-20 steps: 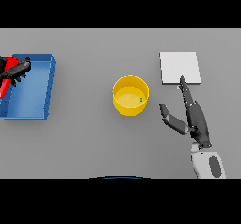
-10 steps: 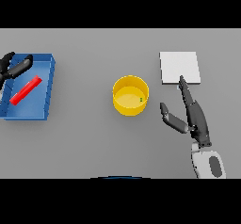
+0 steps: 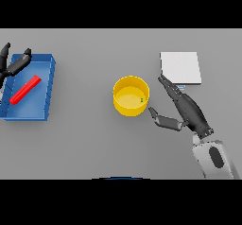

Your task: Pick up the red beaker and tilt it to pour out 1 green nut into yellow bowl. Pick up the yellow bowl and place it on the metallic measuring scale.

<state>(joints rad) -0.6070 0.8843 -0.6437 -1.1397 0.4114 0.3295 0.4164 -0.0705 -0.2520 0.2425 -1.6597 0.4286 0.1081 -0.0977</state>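
Observation:
The yellow bowl [image 3: 131, 96] stands at the table's middle with one small green nut [image 3: 142, 99] inside near its right wall. My right hand [image 3: 182, 108] is open just right of the bowl, fingers straight and thumb pointing toward it, a small gap between them. The red beaker [image 3: 26, 89] lies on its side in the blue bin [image 3: 44, 110] at the far left. My left hand [image 3: 13, 65] hovers open over the bin's upper left corner, apart from the beaker. The pale metallic scale [image 3: 180, 67] lies flat at the back right, just beyond my right fingertips.
The blue bin's walls enclose the beaker at the left edge. Grey table stretches between the bin and the bowl and along the front.
My left hand let go of the red beaker, which now lies in the bin, and drew back up and left. My right hand has shifted left, closer to the bowl.

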